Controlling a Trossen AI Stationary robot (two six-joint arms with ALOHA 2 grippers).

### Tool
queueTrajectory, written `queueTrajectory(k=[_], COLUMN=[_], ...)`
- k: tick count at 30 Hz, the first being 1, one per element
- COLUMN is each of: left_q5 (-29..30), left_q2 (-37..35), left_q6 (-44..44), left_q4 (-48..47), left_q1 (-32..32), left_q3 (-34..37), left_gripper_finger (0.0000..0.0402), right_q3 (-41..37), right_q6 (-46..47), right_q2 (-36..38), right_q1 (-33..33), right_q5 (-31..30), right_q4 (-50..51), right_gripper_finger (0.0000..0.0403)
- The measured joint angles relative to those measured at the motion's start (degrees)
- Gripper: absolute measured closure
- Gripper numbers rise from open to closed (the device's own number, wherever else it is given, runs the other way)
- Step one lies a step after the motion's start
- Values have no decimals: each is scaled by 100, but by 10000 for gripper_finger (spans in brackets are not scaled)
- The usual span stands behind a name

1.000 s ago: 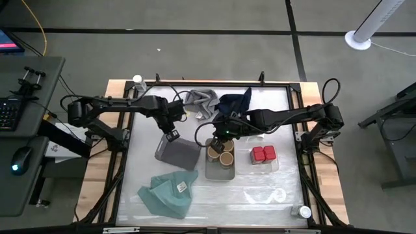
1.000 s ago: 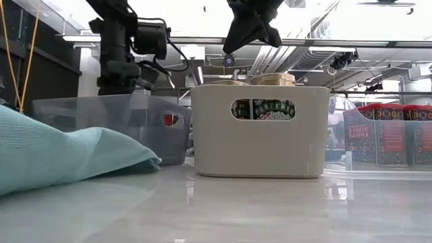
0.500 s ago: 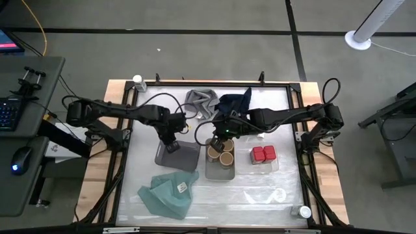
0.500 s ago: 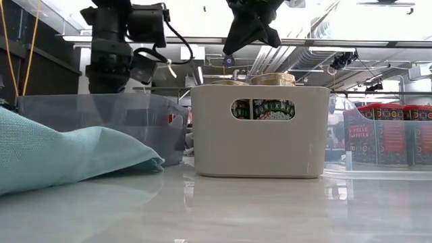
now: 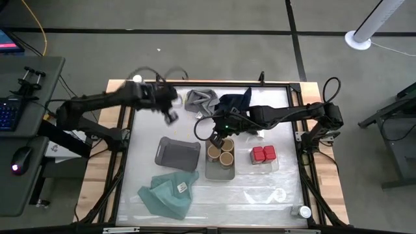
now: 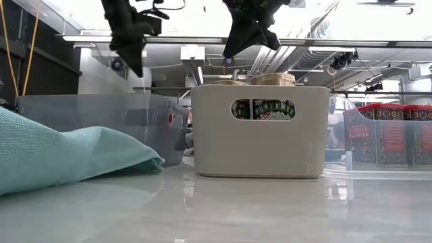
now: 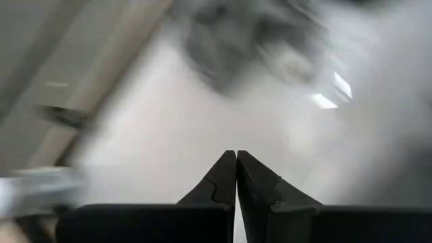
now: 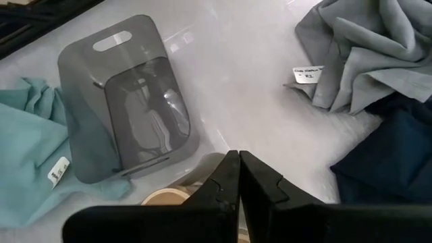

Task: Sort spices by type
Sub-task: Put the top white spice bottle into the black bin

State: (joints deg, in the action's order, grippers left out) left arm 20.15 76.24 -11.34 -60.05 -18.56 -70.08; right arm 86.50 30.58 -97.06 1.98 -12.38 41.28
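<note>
Three tan-topped jars (image 5: 221, 155) stand in the light grey tray (image 5: 220, 171), whose front wall (image 6: 260, 145) shows in the low view. Two red boxy jars (image 5: 263, 154) stand in the clear tray (image 6: 351, 145). One white-capped jar (image 5: 137, 79) stands at the table's far left corner, another (image 5: 304, 211) at its near right corner. My right gripper (image 5: 218, 140) (image 8: 239, 158) hangs shut just above the tan jars, over the tray's far end. My left gripper (image 5: 171, 117) (image 7: 236, 158) is shut and empty, raised over the table's far left part, blurred.
An empty dark grey tray (image 5: 177, 153) (image 8: 128, 101) lies left of the light tray. A teal cloth (image 5: 168, 194) lies near it toward the near edge. A grey cloth (image 5: 201, 101) and a navy cloth (image 5: 234, 104) are bunched at the far edge.
My left gripper first dipped low over the dark grey tray, then rose quickly and swung toward the table's far left corner, empty. The tray shifted a little, and the jars stayed put. My right arm kept its place above the tan jars.
</note>
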Motion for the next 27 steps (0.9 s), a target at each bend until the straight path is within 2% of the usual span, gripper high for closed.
queueTrajectory(k=[2,7,13,17,21,25,27], left_q5=[192,23,71,43,-150,-180,-169], left_q2=[16,361,461,444,447,449,467], left_q6=[108,75,-645,-682,-1037,-1243,-1239], left_q4=[214,518,1350,1757,2136,2248,2238], left_q1=[-651,-2285,-3692,-4265,-4573,-4617,-4619], left_q3=[0,117,126,124,124,124,124], left_gripper_finger=[401,401,398,379,342,300,293], right_q3=[0,0,0,0,0,0,0], right_q6=[40,180,289,31,-740,-1826,-2242], right_q2=[0,0,0,17,22,24,24], right_q1=[-16,-20,-69,-233,-640,-1277,-1604], right_q5=[0,2,-92,-93,17,788,1168], right_q4=[0,2,44,194,292,263,265], right_gripper_finger=[403,403,403,403,403,403,403])
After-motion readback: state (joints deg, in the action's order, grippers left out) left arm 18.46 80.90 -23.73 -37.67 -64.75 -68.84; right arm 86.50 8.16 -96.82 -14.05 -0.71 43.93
